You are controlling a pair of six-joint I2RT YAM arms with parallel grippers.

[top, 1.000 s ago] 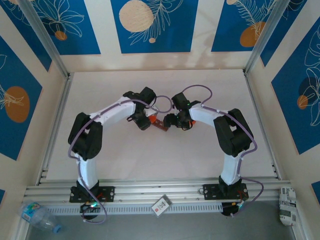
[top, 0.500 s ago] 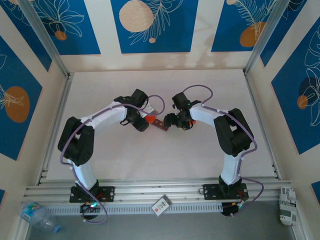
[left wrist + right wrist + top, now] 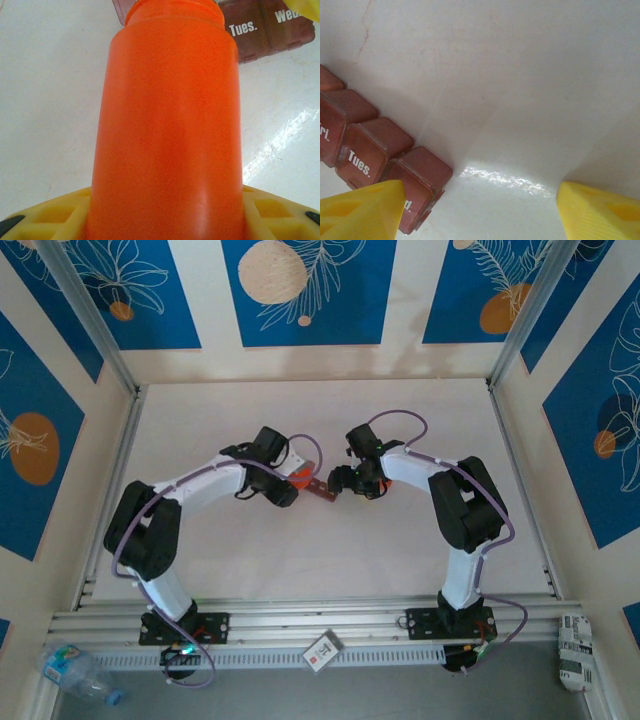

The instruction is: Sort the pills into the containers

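Top view: both arms reach to the middle of the white table (image 3: 300,555). The left gripper (image 3: 296,481) is clamped on a small orange bottle (image 3: 302,477). The containers (image 3: 321,490), a short reddish-brown strip, lie on the table just beside the bottle, between the two grippers. The right gripper (image 3: 338,481) sits close at the strip's other side; jaw state not readable from this height. Left wrist view: the orange bottle (image 3: 170,125) stands between the yellow fingers (image 3: 45,216), which press on it from both sides. Its far end points at the containers (image 3: 272,30) and covers a middle stretch of the strip. Lid labels "Tues." and part of "Wed." are legible, and the lids look closed. Right wrist view: the right gripper (image 3: 480,210) has its jaws well apart with bare table between the two yellow fingertips (image 3: 602,210). The containers (image 3: 370,150) lie at lower left, running diagonally. One fingertip overlaps the end compartment; contact cannot be told. No loose pills are visible on the table surface.
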